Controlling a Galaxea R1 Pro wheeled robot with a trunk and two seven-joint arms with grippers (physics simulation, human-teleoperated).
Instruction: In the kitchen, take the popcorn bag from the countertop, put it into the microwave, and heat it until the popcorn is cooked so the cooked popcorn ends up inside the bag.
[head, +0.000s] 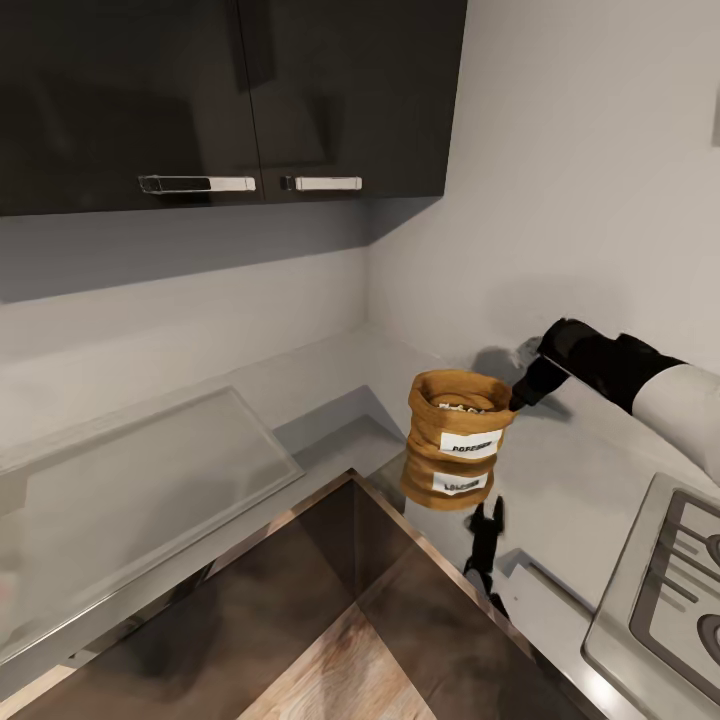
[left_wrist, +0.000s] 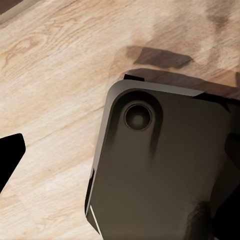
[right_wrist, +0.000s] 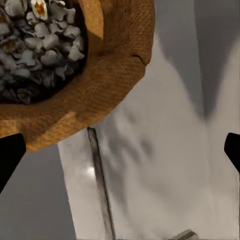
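- The bag (head: 455, 425) is seen in the head view standing upright on the glossy countertop (head: 590, 470), near the counter's front edge and in the stretch that runs toward the inner corner of the walls; its mirror image is thrown on the slab just below it.
- A white label reading POPCORN is carried on the bag's front, and the rolled rim is open at the top.
- Popcorn (right_wrist: 35, 45) is shown inside the bag (right_wrist: 100, 75) in the right wrist view — mostly dark grey kernels, with one or two pale ones.
- The right gripper (head: 520, 395) is held at the bag's rim on the side facing the hob, coming in from the right arm's white and black forearm; whether the rim is touched cannot be told.
- In the right wrist view, the two black fingertips (right_wrist: 10, 157) are seen spread wide apart at opposite edges, with nothing pinched between them — the bag lies off to one side of the gap.
- A steel hob (head: 665, 590) is set into the counter toward its right end, well apart from the bag.
- Dark wall cabinets (head: 230, 95) with steel handles are hung above the counter.
- In the left wrist view, a wooden floor (left_wrist: 55, 75) and the robot's dark base (left_wrist: 160, 170) are shown; both black fingertips are visible at opposite edges, so the left gripper is wide open.
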